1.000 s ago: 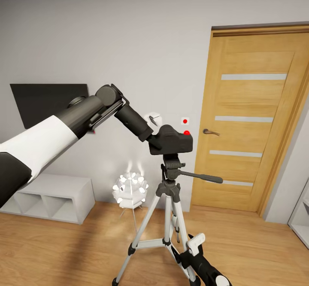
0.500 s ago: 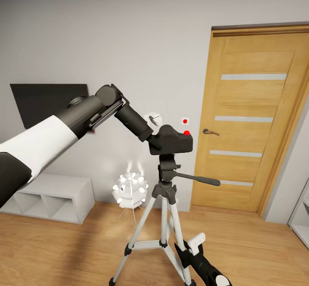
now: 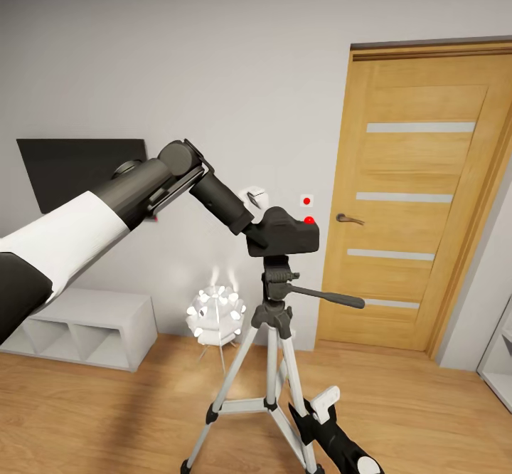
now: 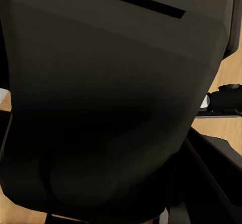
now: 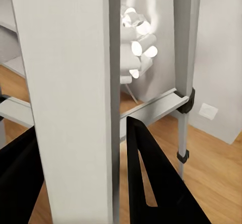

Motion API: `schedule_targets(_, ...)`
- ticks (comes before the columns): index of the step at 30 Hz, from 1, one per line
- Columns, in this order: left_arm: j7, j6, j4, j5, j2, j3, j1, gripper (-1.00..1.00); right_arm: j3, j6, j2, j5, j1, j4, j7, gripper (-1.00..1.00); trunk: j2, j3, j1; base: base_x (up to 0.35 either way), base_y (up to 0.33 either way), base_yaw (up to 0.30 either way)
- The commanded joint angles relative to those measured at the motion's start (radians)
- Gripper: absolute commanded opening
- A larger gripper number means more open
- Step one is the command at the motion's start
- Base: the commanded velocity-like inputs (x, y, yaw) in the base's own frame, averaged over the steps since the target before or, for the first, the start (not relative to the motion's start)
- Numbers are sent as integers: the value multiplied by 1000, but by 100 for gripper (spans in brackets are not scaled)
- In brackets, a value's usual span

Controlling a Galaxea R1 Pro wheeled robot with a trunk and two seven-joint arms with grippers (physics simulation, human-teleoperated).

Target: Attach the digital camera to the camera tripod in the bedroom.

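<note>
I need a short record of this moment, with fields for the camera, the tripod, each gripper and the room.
camera: digital camera, black with a red button on top, sitting directly over the tripod head
tripod: camera tripod, upright on the wood floor, black pan handle pointing toward the door
left gripper: hidden behind the camera body at the end of the left arm; open or shut cannot be told
right gripper: right gripper, its dark fingers on either side of a silver tripod leg; contact unclear
room: grey wall, white low shelf, white lamp
</note>
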Motion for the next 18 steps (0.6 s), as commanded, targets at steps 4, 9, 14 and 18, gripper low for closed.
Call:
schedule_targets(4,-2,8,0,3,1,-3,-1,-100,1,-5,0,6,0,1,1,-100,-1,0,0,0,0,0)
schedule_targets(9,-2,8,2,3,2,-3,-1,-100,1,-4,0,7,-1,1,1,-100,-1,0,0,0,0,0)
schedule_targets(14,-1,8,5,3,3,-5,-1,-100,1,-3,0,6,-1,1,2,-100,-1,0,0,0,0,0)
schedule_targets(18,-1,8,6,3,4,-6,-1,-100,2,-4,0,7,0,1,2,-100,-1,0,0,0,0,0)
